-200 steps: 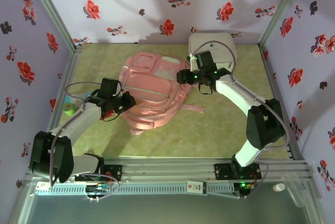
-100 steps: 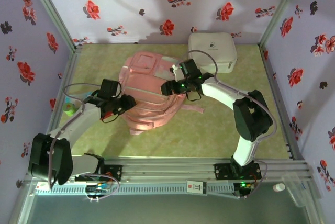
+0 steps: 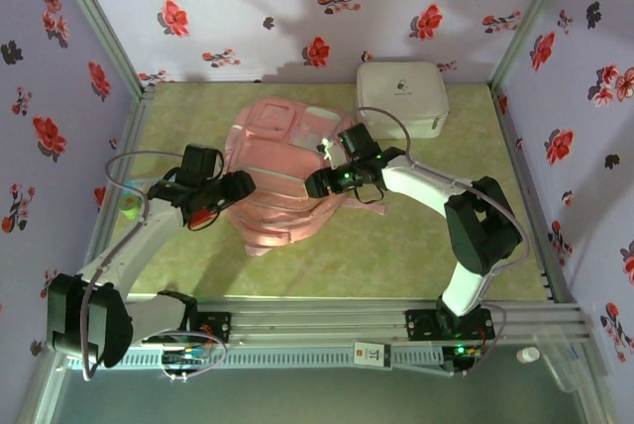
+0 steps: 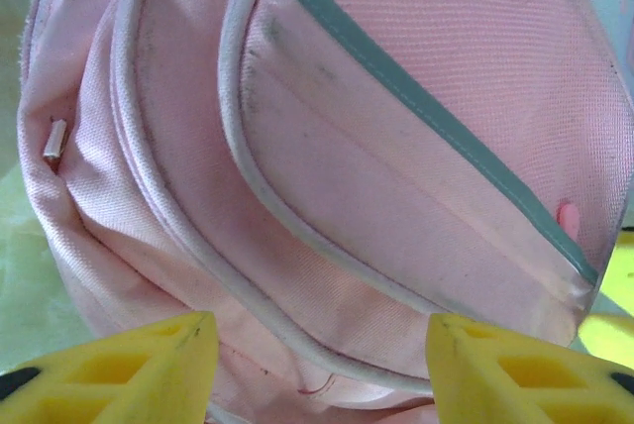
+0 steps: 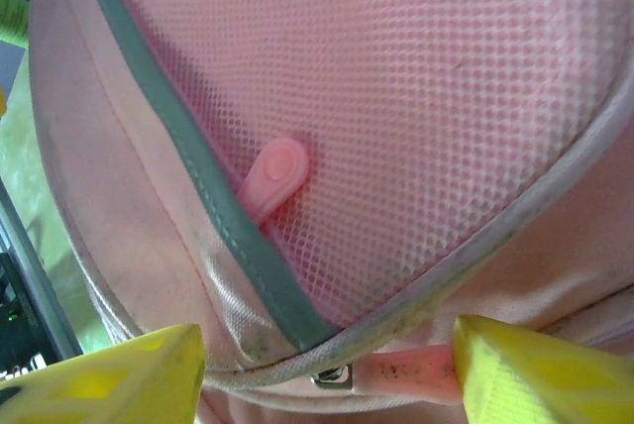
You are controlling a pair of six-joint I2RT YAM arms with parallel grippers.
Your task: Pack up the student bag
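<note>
"On the table, what do you count?"

"I count one student bag (image 3: 282, 171), pink, lying flat in the middle of the green mat (image 3: 416, 236). One white hard case (image 3: 401, 97) sits at the far right, close by the bag's far right corner. One small green object (image 3: 129, 208) lies against the left edge, too small for me to name."

"And the arms?"

"Two, one on each side of the bag. My left gripper (image 3: 238, 188) is at the bag's left flank and my right gripper (image 3: 317, 184) at its right flank, so the bag lies between them."

"Is the left one gripping?"

"No. From its wrist camera I see two yellow fingers (image 4: 119, 370) spread wide, with the bag's piped pocket seams beyond the gap. It has hold of nothing."

"The right?"

"Same story: two yellow fingers (image 5: 109, 379) set wide apart, nothing clamped. Just beyond them I count two pink zip pulls. One rounded pull (image 5: 272, 181) lies on the mesh pocket beside a grey trim band. One straight pull (image 5: 406, 370) hangs from a metal slider (image 5: 332, 376) low between the fingers, reaching toward the right-hand finger. I cannot tell whether it touches."
</note>
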